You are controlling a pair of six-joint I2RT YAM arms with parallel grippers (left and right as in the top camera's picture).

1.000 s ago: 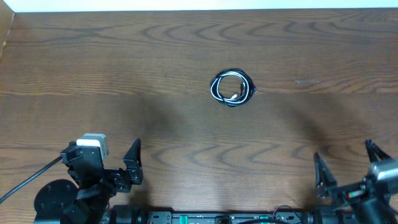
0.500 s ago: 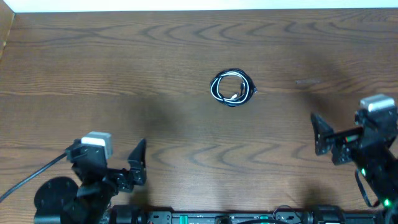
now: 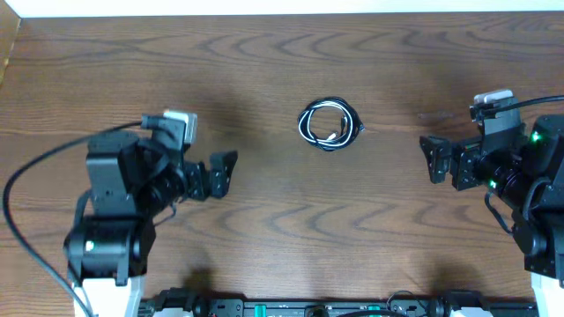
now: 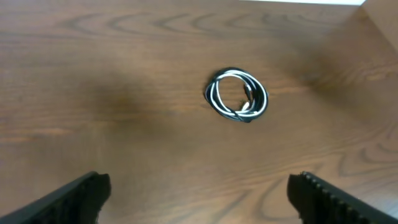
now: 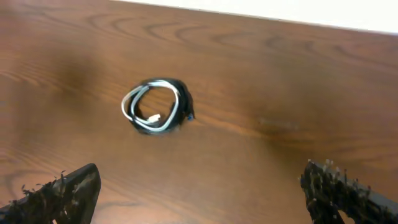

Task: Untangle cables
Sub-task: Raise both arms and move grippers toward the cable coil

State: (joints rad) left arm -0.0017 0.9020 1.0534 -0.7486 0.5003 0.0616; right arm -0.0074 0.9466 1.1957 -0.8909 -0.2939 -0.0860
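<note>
The cables (image 3: pixel 330 124) lie wound together as one small coil on the wooden table, a white cord with a small metal plug inside a black cord. The coil also shows in the left wrist view (image 4: pixel 237 95) and the right wrist view (image 5: pixel 158 106). My left gripper (image 3: pixel 226 170) is open and empty, left of the coil and a little nearer the front. My right gripper (image 3: pixel 431 158) is open and empty, right of the coil. Both point toward the coil, well apart from it.
The wooden table (image 3: pixel 282 229) has a pale wall edge along the back (image 3: pixel 282 7). A thick black arm wire (image 3: pixel 35 185) loops at the left of the left arm. Bare wood lies between both grippers and the coil.
Both arms have come down a little and moved from the table's front edge toward the middle. The left gripper went toward the back and right, the right gripper toward the back and left. The coil has not moved.
</note>
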